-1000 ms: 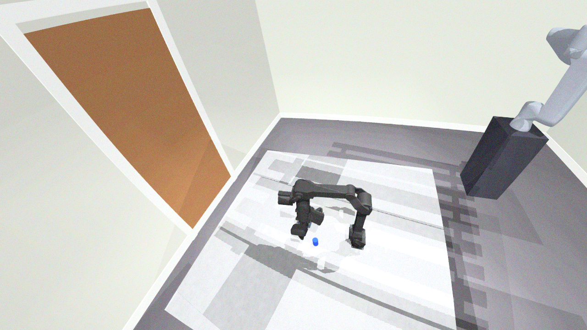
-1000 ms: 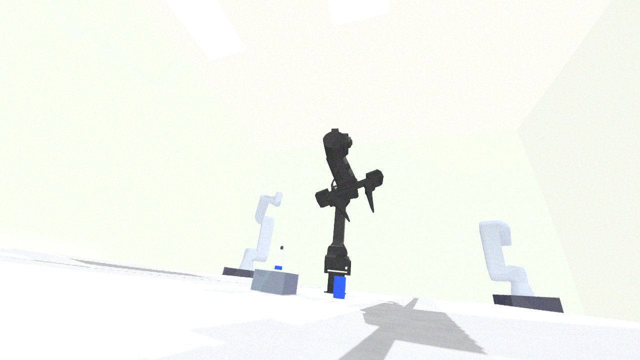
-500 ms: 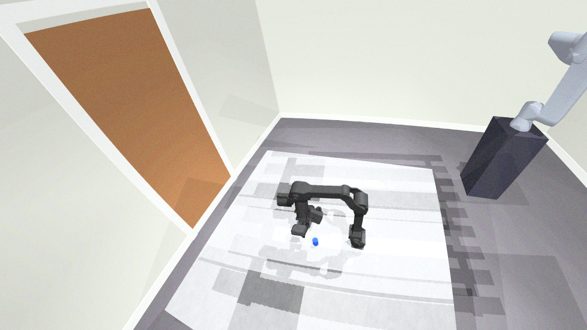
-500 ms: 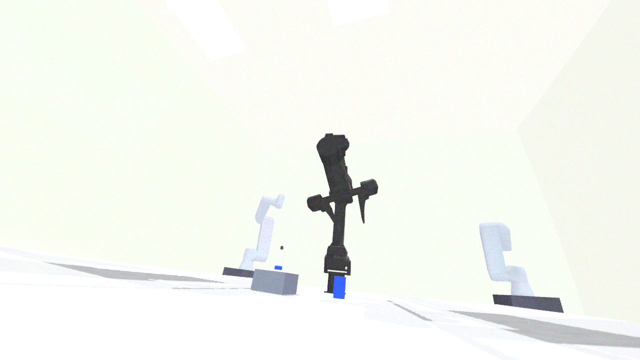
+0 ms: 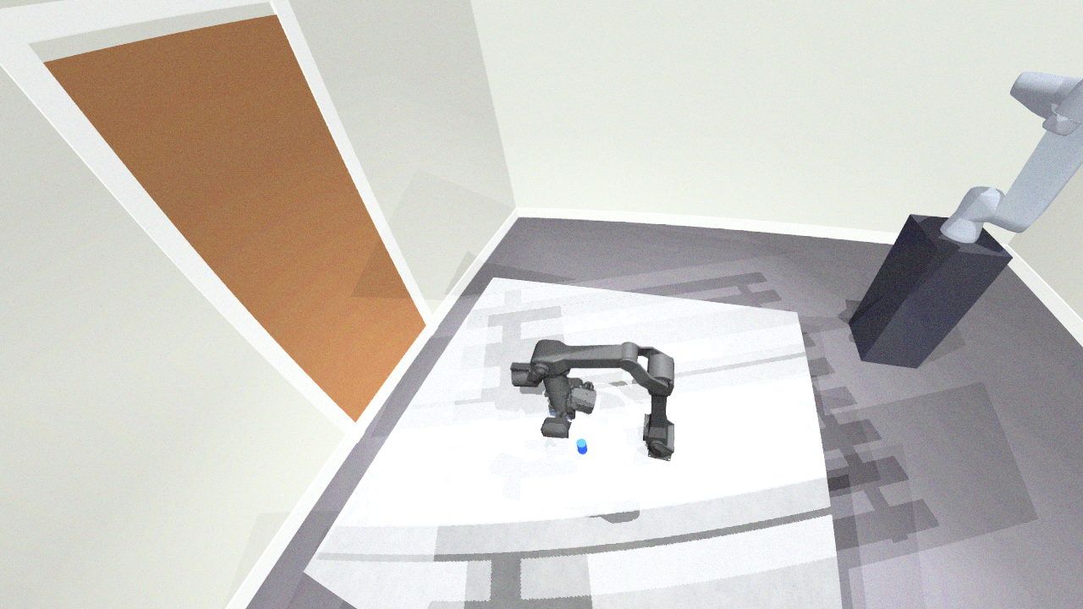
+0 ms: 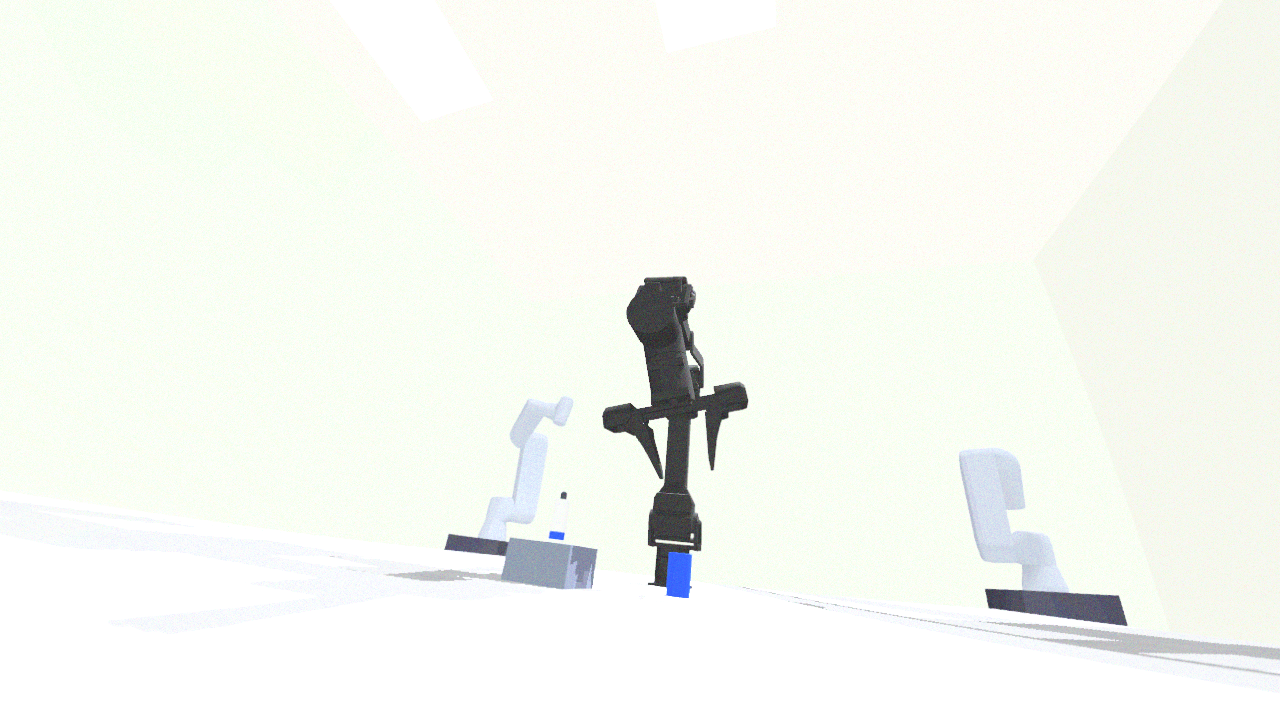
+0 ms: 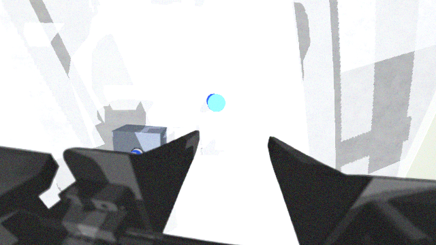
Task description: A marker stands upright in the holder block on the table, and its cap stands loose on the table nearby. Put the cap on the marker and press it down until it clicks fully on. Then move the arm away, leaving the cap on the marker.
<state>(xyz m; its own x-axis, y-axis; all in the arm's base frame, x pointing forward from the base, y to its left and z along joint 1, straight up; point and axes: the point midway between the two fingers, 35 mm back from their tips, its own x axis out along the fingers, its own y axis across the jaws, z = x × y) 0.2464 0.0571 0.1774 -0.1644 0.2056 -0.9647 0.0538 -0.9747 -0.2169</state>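
Exterior view had the marker [image 6: 560,517] [image 7: 137,151] uncapped in its block [image 6: 537,562] [image 7: 123,140], cap [image 5: 581,447] [image 6: 679,574] [image 7: 216,103] loose, gripper [image 5: 568,418] [image 6: 687,473] [image 7: 233,137] spread above, holding nothing; capping and retreat remained.

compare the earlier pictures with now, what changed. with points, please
The black parallel-jaw gripper [image 6: 687,472] [image 7: 233,137] has come lower above the table, fingers apart, nothing taken hold of or let go. The upright blue cylindrical cap [image 5: 581,447] [image 6: 679,574] [image 7: 216,103] and grey rectangular holder block [image 6: 537,562] [image 7: 124,141] stayed put.
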